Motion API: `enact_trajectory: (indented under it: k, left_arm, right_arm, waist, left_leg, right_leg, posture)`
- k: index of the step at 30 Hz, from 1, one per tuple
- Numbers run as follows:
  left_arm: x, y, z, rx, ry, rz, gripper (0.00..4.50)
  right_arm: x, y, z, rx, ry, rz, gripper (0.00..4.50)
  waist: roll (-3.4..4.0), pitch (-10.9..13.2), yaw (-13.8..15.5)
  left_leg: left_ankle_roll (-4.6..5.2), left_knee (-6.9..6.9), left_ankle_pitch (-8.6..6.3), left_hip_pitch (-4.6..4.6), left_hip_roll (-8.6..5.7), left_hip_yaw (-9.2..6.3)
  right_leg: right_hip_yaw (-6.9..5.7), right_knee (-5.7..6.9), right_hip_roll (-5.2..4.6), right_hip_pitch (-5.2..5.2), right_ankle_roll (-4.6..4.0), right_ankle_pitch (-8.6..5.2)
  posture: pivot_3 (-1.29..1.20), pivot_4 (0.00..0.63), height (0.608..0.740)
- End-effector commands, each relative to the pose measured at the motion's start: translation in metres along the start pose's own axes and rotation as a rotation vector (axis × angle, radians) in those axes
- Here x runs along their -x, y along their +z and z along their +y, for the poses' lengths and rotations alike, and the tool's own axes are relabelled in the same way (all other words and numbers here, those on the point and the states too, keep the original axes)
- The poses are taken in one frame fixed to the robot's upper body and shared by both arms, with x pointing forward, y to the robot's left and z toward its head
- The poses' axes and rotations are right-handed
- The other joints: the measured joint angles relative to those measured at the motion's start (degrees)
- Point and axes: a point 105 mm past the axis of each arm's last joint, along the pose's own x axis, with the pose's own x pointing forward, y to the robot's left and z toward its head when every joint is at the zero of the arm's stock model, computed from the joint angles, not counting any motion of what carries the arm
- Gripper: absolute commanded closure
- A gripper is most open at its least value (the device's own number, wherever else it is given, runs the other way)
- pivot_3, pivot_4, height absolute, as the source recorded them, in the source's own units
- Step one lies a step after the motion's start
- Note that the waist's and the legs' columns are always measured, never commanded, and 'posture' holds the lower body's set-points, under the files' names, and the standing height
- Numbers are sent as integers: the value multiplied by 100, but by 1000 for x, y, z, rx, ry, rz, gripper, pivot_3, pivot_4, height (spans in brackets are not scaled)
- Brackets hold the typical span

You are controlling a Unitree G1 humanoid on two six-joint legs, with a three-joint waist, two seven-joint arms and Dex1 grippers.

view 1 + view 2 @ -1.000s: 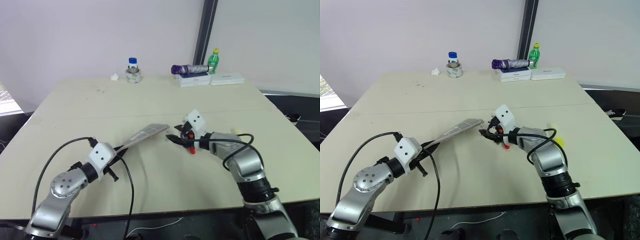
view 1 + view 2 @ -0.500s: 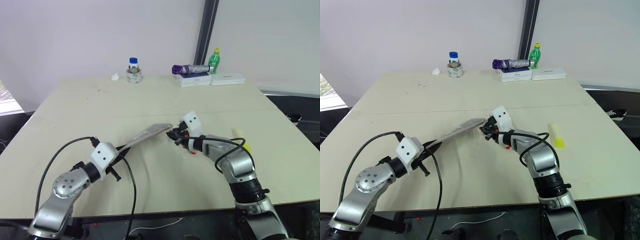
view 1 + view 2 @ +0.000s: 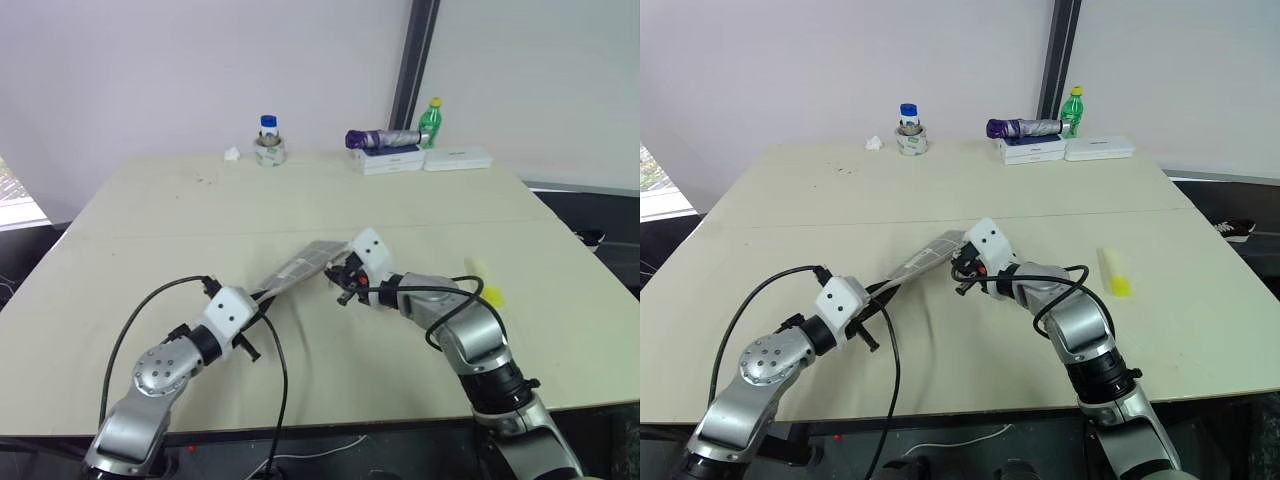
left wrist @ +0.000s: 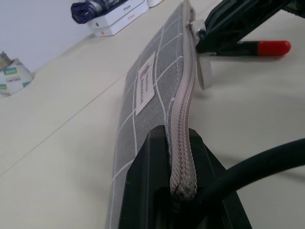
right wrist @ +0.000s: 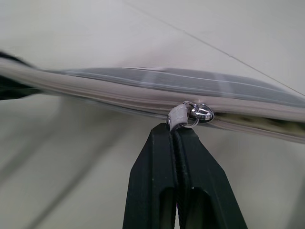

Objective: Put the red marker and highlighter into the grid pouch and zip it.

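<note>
A big pale beige table (image 3: 790,210) held everything. At its far edge, well apart from the arms, sat two flat white boxes (image 3: 1065,150) side by side, with a folded purple umbrella (image 3: 1023,128) lying on one and a green plastic bottle with a yellow cap (image 3: 1071,108) standing just behind them. Farther left stood a small jar with a blue lid (image 3: 907,115) on a roll of tape (image 3: 908,141), near a bit of crumpled white paper (image 3: 873,143). Nothing stood between these and the arms. Near the middle lay the flat grey fabric grid pouch (image 4: 143,100), on its edge with the zipper up; its small white label had writing too small to read. The left gripper (image 4: 178,183) had its two black fingers pinched shut on one end of the pouch. The right gripper (image 5: 177,133) had its fingers pressed together on the small zipper pull tab (image 5: 178,114). The slim red marker (image 4: 264,47) lay on the table just behind the right gripper. The chunky yellow highlighter (image 3: 1114,271) lay alone on the table to the right.
</note>
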Motion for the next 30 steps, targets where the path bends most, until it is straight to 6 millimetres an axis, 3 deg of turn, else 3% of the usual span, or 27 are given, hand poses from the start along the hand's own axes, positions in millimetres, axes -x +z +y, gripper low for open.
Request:
enact_trajectory:
  k: [1, 9, 17, 20, 24, 26, 30]
  left_arm:
    - [-8, 13, -4, -8, 1, -40, 4500]
    - [-20, 16, -11, 4, -5, -47, 4500]
    - [-25, 17, -5, 20, 53, -51, 4500]
    - [-26, 16, 9, 22, 145, -48, 4500]
    - [-27, 16, 20, 8, 223, -47, 4500]
    - [-27, 17, 20, 7, 228, -52, 4500]
    - [-24, 12, 17, -56, 186, -46, 4500]
  right_arm:
    - [3, 20, 32, 83, 139, -60, 4443]
    - [11, 28, 69, 139, 313, -86, 4443]
    - [12, 31, 59, 128, 272, -91, 4443]
    - [19, 33, 41, 115, 208, -93, 3600]
    - [37, 30, -2, 73, 36, -73, 1662]
    - [45, 22, -18, 38, -38, -40, 1662]
    - [60, -15, -58, -49, -271, 91, 1662]
  waist:
    - [-1, 0, 1]
    - [-1, 0, 9]
    - [-1, 0, 15]
    - [-2, -1, 23]
    - [-4, 0, 58]
    - [-4, 0, 90]
    - [-4, 0, 127]
  left_leg:
    - [0, 0, 0, 0, 0, 0]
    - [0, 2, 0, 0, -1, -1]
    - [0, 2, 0, 0, -1, -2]
    - [0, 3, 0, 0, -2, -2]
    - [0, 7, 0, -1, -5, -1]
    - [0, 6, 0, 0, -8, -1]
    - [0, 0, 0, 0, -5, 1]
  right_leg:
    - [0, 0, 0, 0, 0, 0]
    - [-1, -1, 0, 2, 0, 0]
    - [-1, -1, 0, 1, 0, 0]
    - [-2, -1, 0, 2, 0, 0]
    - [-2, -2, -1, 5, 1, 0]
    - [-2, -3, -2, 5, 1, 0]
    - [-2, -3, 4, 1, 0, 0]
  posture:
    - [0, 150, 737]
    - [0, 150, 737]
    - [0, 150, 737]
    - [0, 150, 737]
    - [0, 150, 737]
    - [0, 150, 737]
    - [0, 150, 737]
